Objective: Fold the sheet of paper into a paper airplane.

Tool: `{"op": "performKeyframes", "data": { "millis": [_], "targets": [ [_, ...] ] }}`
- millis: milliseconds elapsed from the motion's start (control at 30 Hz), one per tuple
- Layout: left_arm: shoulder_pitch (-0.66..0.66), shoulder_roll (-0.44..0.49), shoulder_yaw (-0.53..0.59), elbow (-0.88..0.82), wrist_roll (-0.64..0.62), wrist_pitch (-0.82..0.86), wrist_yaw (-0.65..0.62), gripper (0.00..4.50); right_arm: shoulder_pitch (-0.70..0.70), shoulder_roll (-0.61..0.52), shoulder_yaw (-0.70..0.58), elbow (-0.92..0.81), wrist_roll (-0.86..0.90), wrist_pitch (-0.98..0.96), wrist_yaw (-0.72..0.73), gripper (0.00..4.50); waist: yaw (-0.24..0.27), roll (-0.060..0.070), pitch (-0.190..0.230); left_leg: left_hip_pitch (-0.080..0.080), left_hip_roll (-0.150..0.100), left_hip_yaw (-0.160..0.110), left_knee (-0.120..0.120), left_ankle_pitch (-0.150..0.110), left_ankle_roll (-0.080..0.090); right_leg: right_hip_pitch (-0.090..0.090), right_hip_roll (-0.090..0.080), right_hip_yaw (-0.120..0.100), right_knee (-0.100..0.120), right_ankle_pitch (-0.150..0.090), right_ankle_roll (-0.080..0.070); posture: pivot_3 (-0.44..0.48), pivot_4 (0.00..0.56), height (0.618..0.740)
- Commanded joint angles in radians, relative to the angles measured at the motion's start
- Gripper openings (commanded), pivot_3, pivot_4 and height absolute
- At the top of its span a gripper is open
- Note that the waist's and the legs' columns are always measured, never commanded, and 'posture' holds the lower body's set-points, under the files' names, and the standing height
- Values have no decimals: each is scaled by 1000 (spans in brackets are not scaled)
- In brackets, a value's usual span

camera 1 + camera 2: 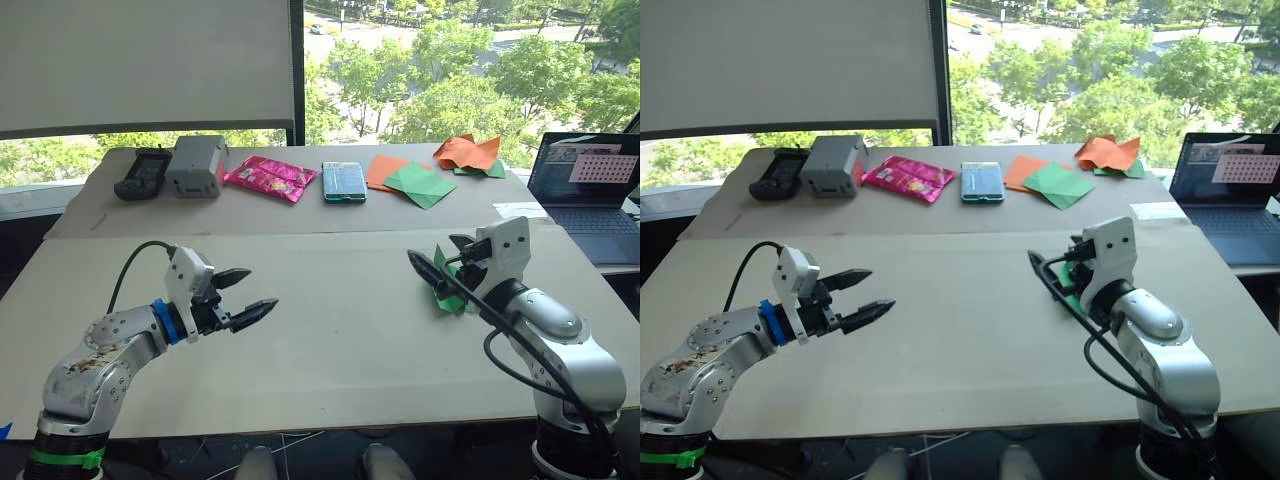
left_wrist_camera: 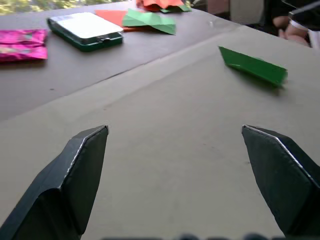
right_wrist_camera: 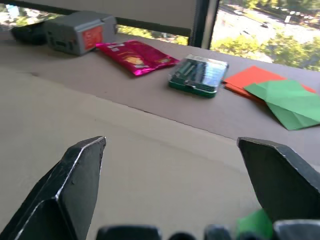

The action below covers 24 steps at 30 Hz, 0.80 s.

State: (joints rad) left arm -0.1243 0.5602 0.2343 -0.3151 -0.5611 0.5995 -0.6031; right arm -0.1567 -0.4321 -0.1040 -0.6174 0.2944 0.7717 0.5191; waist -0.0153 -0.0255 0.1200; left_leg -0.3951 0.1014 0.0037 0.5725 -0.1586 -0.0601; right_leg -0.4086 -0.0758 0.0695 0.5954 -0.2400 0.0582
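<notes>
Both pincers gaped wide, empty, above the matte beige board surface.
We saw the small, pointed, creased bright green paper airplane lying flat under our right pincer; left pincer hovered well apart.

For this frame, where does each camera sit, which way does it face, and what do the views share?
Left and right eye views: head camera, facing forward and down over the table; both arms show.
Left wrist view: looks along the open left gripper at the paper airplane.
Right wrist view: looks along the open right gripper toward the pink packet.
Shared: both wrist views catch the duller green paper.
</notes>
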Motion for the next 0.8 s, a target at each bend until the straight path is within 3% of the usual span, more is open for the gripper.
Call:
{"op": "performKeyframes", "data": {
  "millis": [33, 433, 800],
  "targets": [
    [21, -29, 43, 12, 52, -40, 97, 4500, 40, 9, 75, 43, -31, -117, 9, 4475, 0, -1, 1, 0, 0, -1, 0, 0, 0, 1, 0, 0, 0, 0, 0, 0, 150, 720],
    [89, -74, 58, -37, 53, -63, 157, 4500, 8, 45, 93, 246, -66, -209, -54, 4475, 1, -2, 2, 0, -3, -1, 1, 0, -1, 1, -1, 0, -1, 0, 0, 0, 150, 720],
    [76, -54, 61, -34, 27, -49, 119, 4500, 27, 51, 76, 262, -66, -229, -80, 4475, 1, -2, 2, 0, -3, -2, 1, 0, -1, 2, -1, 0, -1, 0, 0, 0, 150, 720]
  ]
}}
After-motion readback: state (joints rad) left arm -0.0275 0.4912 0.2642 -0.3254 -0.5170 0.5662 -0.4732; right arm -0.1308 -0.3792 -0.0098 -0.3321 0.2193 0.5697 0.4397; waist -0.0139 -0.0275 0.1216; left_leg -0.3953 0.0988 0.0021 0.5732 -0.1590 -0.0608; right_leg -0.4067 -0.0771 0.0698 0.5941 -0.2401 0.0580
